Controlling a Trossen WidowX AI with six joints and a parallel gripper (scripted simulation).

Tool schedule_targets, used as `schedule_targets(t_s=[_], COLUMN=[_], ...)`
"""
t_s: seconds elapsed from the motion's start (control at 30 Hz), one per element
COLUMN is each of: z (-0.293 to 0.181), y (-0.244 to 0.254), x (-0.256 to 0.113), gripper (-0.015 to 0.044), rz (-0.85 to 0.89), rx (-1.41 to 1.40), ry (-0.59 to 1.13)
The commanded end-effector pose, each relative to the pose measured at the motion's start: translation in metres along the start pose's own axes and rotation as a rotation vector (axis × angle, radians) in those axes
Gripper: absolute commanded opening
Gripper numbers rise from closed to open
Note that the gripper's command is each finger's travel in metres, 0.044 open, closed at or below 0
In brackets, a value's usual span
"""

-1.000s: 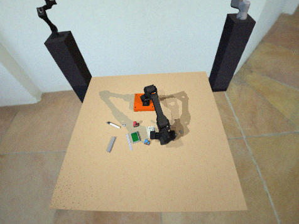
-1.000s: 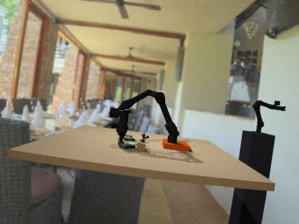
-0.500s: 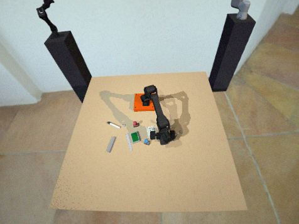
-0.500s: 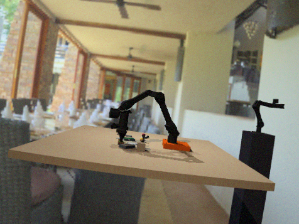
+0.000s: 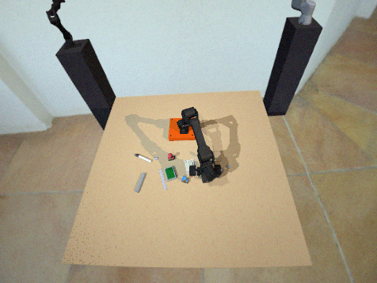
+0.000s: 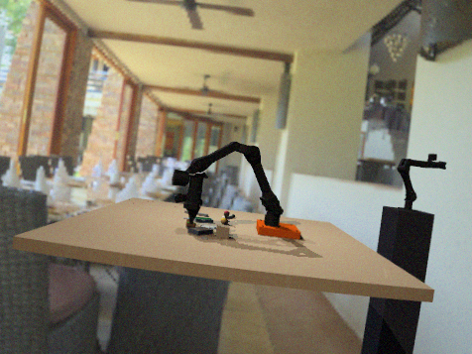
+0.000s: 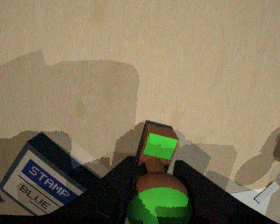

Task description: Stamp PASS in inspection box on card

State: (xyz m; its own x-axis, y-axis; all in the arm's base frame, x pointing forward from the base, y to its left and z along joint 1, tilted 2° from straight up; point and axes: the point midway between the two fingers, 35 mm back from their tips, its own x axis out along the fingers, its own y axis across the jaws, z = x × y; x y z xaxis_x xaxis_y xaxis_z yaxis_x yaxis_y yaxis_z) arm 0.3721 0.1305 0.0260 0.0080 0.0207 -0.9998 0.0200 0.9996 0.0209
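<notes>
A wooden stamp (image 7: 161, 146) with a green label and a round green-topped knob stands between my fingers; its print face is hidden and no word is readable on it. My gripper (image 7: 154, 165) (image 6: 191, 221) is shut on this stamp, low at the table top. A dark blue box (image 7: 24, 172) labelled STAMP BLUE lies at the lower left in the wrist view, beside the left finger. A white card (image 5: 190, 163) (image 7: 245, 198) lies near the gripper, partly hidden; its inspection box cannot be made out. A green pad (image 5: 170, 173) lies farther left in the top view.
A blue stamp-like piece (image 5: 184, 179) is near the green pad, and a red one (image 5: 171, 156) is behind it. A pale strip (image 5: 162, 179), a grey bar (image 5: 139, 182) and a white pen (image 5: 144, 158) lie farther left. A beige block (image 6: 222, 231) stands near the gripper.
</notes>
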Motion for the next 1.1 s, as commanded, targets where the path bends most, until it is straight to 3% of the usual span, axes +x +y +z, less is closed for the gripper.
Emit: schedule_targets(t_s=[0.0,1.07], z=[0.000,0.001], y=[0.000,0.000], x=[-0.003,-0.018], gripper=[0.0000,0.0000], rz=[-0.001,-0.005], rx=[0.000,0.000], ry=[-0.001,0.000])
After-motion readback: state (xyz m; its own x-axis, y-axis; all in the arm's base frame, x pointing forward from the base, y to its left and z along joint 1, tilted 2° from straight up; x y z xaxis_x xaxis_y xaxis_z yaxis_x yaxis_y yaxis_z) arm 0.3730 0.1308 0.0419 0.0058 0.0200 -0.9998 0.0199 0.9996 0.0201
